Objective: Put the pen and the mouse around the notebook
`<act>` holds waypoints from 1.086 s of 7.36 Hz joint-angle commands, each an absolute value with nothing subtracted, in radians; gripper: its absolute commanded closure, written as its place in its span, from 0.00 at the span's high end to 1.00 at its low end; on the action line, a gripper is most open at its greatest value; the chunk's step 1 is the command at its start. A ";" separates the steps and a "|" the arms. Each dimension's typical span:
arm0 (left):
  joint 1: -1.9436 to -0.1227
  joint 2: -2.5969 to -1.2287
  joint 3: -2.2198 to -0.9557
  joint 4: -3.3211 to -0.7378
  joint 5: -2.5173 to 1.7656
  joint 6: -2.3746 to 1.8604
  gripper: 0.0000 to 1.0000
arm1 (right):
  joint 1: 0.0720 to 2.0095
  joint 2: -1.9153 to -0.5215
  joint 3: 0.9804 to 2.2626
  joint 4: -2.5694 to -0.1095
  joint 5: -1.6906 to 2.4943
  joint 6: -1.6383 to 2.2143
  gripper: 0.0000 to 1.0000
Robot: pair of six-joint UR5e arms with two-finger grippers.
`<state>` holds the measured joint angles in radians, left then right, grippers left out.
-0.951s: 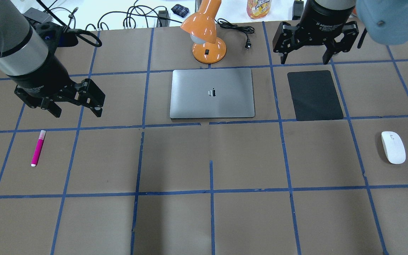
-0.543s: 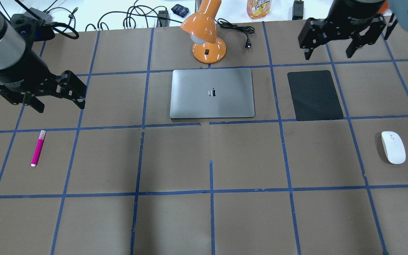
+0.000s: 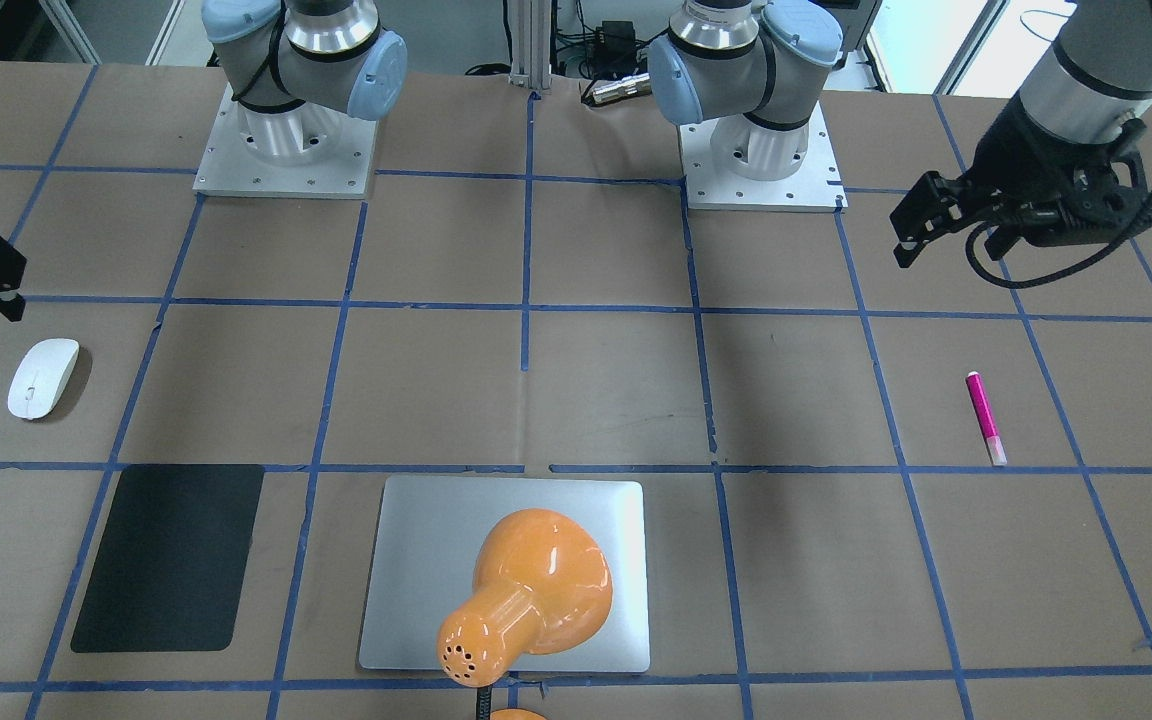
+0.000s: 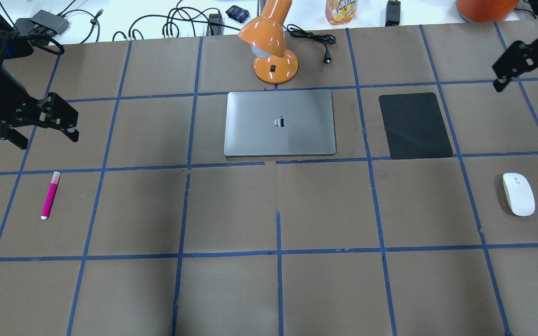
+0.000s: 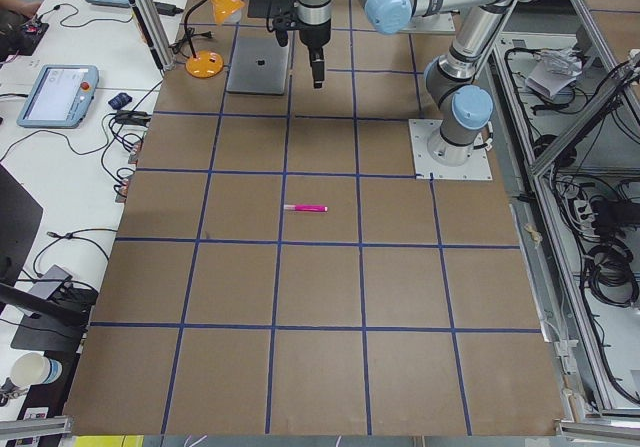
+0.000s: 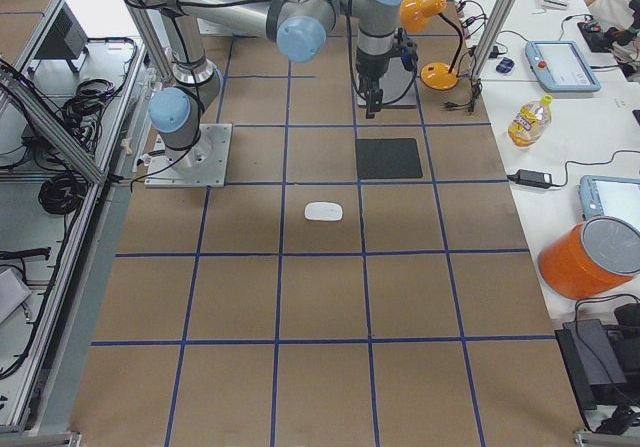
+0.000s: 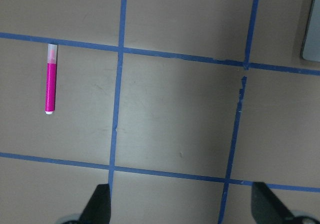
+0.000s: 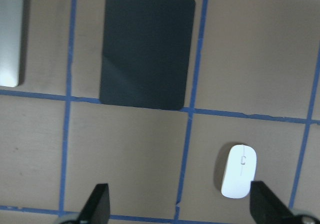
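L hand (image 4: 47, 134) spread, empty: lower over pen (image 4: 49, 195) mid-barrel, fingers across it. R hand (image 4: 526, 81) spread, empty, beyond mouse (image 4: 519, 193).

Likely robotics lab: taped table (image 4: 325, 210), cables (image 4: 157, 21)

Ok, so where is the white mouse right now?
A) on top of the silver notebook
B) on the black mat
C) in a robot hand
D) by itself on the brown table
D: the mouse lies alone on the table, apart from the black mat and the notebook.
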<state>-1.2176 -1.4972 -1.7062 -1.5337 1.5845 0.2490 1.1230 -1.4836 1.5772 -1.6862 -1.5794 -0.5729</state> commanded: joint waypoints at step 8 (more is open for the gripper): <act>-0.874 -1.836 -1.974 -0.936 1.583 0.652 1.00 | 0.841 -1.321 2.106 -2.301 -1.568 -0.752 1.00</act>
